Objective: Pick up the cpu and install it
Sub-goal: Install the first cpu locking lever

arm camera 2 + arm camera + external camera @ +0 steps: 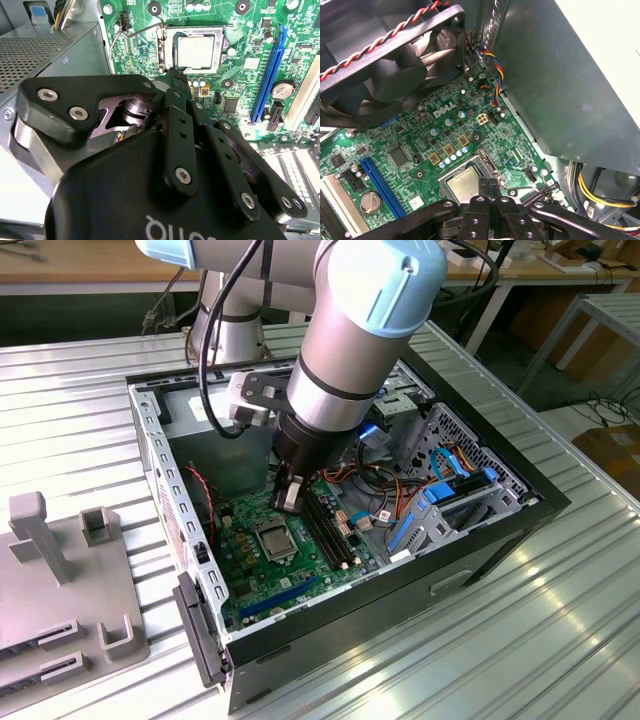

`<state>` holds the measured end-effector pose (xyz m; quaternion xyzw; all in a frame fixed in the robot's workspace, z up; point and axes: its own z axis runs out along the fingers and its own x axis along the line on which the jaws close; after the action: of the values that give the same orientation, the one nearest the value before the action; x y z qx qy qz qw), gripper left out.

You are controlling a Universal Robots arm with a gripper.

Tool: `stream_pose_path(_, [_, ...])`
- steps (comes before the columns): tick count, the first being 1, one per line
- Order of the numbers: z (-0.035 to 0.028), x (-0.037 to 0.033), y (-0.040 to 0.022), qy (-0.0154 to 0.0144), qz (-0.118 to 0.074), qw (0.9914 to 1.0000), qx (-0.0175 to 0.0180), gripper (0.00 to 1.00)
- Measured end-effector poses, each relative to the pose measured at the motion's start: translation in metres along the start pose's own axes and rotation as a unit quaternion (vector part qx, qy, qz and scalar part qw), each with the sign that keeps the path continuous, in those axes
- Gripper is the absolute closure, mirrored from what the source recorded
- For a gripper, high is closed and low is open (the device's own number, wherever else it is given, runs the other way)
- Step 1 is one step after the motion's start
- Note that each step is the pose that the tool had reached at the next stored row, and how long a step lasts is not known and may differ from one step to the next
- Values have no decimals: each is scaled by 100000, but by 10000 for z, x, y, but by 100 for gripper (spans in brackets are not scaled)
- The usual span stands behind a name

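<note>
The cpu point(198, 51) is seen lying flat in its socket point(194, 48) on the green board point(250, 65), its silver-grey face up; being square, it offers no long axis. The pincer point(175, 75) is held directly above the socket's near edge, so the cpu lies just beyond and below the fingertips, close but seemingly not touched. In both wrist views the two fingers are drawn tight together with no visible gap between them, and nothing is seen gripped between them. The cpu point(466, 181) is also shown in the first wrist view right at the tips of the pincer point(488, 186).

In the exterior view the pincer point(288, 495) is reached down into the open case point(470, 550), just above the socket point(272, 538). Room is limited: a black fan point(395, 65) with a red-and-black twisted lead stands on one side, a grey metal box point(45, 55) on another, and memory slots point(330, 530) run alongside. The socket's lever point(131, 34) appears raised. The case rests on a ribbed metal tabletop point(540, 640).
</note>
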<state>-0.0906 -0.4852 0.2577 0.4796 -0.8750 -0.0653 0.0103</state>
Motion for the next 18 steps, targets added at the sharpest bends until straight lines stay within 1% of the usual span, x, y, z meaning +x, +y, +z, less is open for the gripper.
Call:
stream_pose_path(12, [0,2,2,2,0,100000,-1,89])
stream_pose_path(16, [-5,-43,-56,2,-4,100000,-4,89])
stream_pose_path(18, [-7,-79,-91,-2,-9,100000,-4,89])
